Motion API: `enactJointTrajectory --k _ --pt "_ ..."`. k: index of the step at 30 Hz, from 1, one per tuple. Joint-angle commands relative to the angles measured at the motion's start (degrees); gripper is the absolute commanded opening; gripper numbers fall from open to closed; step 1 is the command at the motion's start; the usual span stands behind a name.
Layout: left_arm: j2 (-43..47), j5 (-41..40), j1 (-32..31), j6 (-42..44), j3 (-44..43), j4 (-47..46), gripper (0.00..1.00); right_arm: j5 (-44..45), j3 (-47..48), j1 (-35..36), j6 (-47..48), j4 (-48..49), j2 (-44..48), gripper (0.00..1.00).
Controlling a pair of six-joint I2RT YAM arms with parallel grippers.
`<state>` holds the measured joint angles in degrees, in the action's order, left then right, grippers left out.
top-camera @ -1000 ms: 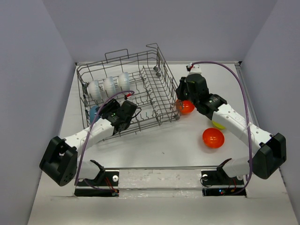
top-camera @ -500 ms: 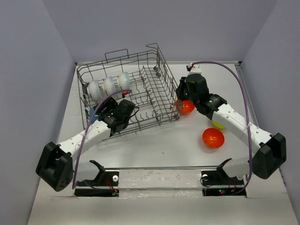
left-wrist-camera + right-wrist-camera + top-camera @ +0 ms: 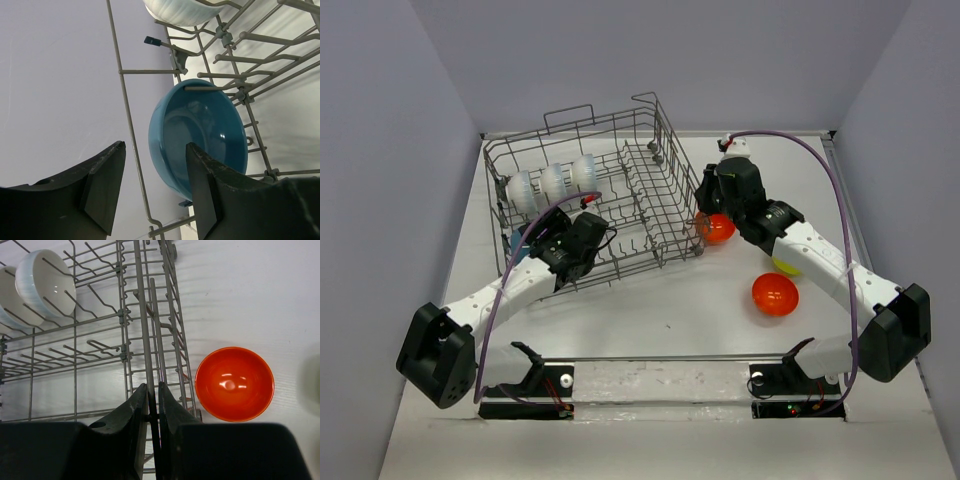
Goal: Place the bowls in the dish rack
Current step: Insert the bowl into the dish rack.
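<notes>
Your left end effector (image 3: 155, 160) gapes wide and empty before the glossy round blue bowl (image 3: 205, 135) standing inside the grey wire dish rack (image 3: 142, 325). Your right end effector (image 3: 153, 390) pinches a rack wire, with a glossy orange-red bowl (image 3: 234, 384) just beside on the tabletop (image 3: 240, 290).

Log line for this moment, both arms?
left fingers: open, at round glossy blue bowl inside grey wire dish rack | right fingers: shut on rack wire | orange-red bowl on white table beside rack

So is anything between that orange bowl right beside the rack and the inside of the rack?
Yes. The dish rack has a wire side wall that stands between the orange bowl, which sits outside on the table, and the rack's inside. The bowl would probably have to go over the top.
</notes>
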<state>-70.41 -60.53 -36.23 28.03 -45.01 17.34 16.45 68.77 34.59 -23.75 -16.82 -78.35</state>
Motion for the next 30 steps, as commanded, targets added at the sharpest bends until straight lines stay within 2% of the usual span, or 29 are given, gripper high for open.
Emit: enactJointTrajectory --k 1,30 --pt "2.0 -2.2 0.5 0.6 0.5 -1.2 0.64 0.3 -1.4 0.2 -2.3 -1.2 -1.6 0.01" --pt "7.1 -2.0 1.7 1.1 2.9 -0.9 0.66 0.1 -1.2 0.2 -2.3 -1.2 -2.5 0.01"
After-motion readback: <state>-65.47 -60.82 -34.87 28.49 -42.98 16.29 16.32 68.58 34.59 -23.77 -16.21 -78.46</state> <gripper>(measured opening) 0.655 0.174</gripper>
